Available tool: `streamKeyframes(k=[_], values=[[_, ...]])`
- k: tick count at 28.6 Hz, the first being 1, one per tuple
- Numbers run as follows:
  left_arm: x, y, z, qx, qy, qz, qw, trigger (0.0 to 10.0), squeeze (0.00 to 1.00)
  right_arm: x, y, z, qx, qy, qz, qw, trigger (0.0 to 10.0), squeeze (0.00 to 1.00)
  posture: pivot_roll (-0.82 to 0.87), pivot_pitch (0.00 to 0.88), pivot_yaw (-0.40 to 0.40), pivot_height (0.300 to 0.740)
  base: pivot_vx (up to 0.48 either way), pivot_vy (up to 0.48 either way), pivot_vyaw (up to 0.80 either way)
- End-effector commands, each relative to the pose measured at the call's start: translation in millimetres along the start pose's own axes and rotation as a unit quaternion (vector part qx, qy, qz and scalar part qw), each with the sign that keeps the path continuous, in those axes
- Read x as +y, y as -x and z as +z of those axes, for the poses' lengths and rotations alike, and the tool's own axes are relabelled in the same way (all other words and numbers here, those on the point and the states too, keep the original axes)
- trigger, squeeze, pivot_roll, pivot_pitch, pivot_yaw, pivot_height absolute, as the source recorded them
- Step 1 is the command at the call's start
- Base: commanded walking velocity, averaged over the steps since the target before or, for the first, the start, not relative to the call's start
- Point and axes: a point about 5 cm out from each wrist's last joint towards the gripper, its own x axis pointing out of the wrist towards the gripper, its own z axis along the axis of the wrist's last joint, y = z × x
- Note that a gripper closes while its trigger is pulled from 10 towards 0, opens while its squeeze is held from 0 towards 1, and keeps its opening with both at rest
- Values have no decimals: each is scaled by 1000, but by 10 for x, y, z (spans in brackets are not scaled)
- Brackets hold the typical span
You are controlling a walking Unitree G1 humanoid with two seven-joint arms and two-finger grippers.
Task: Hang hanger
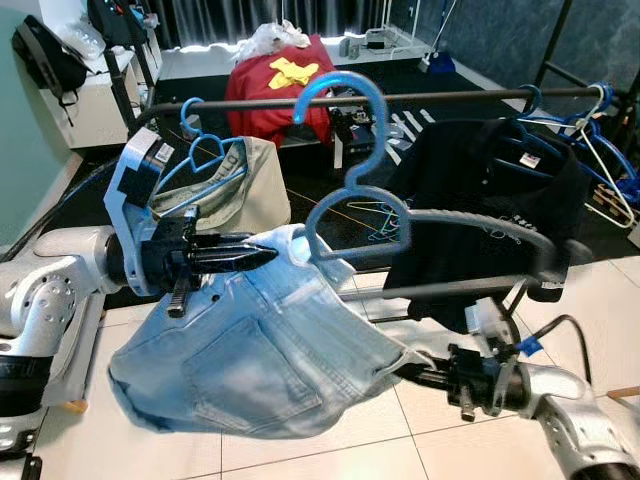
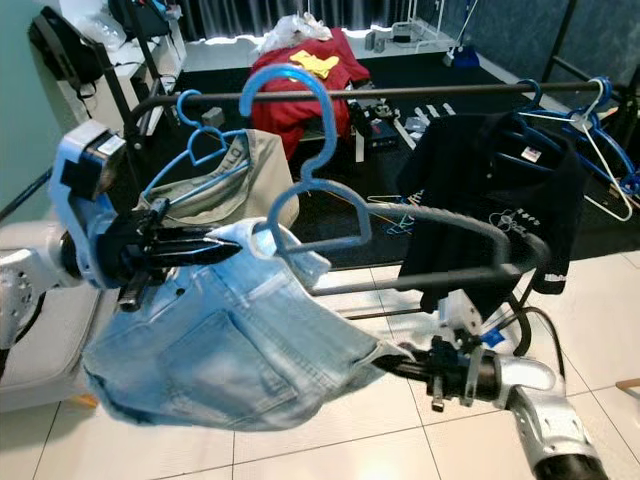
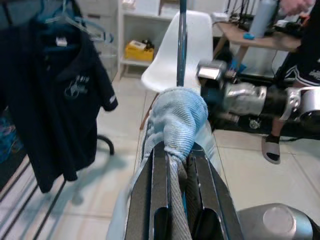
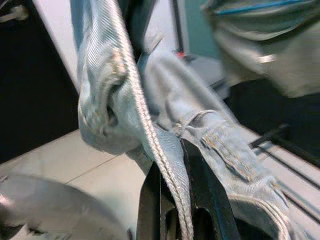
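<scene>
Tiled floor [image 1: 320,455]; both grippers (left [image 1: 262,257], right [image 1: 412,372]) clamp denim shorts [image 1: 260,350] on blue hanger [image 1: 350,165].

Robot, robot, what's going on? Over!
Both pincers, left and right, shut on denim shorts. Blue hanger hook not over rail. Black shirt hangs close.

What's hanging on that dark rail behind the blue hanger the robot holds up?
On the dark metal rail: a beige garment, a black polo shirt, spare blue hangers. The denim shorts cover only the held hanger's left end.

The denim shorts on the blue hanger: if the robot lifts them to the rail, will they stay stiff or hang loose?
Probably loose: the denim shorts sag between the left tool and right tool. The blue hanger looks rigid and may swing. Pinched denim seems unlikely to slip.
</scene>
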Motion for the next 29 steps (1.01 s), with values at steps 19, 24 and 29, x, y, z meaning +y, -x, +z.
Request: streamKeyframes(k=[19, 24, 29], values=[[-125, 326, -347, 128, 46, -36, 990, 0, 0, -188, 730, 411, 6, 61, -133, 989, 0, 0, -50, 92, 33, 740, 0, 0, 0], [-70, 311, -508, 166, 11, -3, 986, 0, 0, -230, 815, 635, -5, 85, -139, 987, 0, 0, -55, 93, 34, 740, 0, 0, 0], [70, 107, -616, 181, -29, 58, 981, 0, 0, -145, 618, 770, -28, 90, -85, 992, 0, 0, -61, 92, 34, 740, 0, 0, 0]])
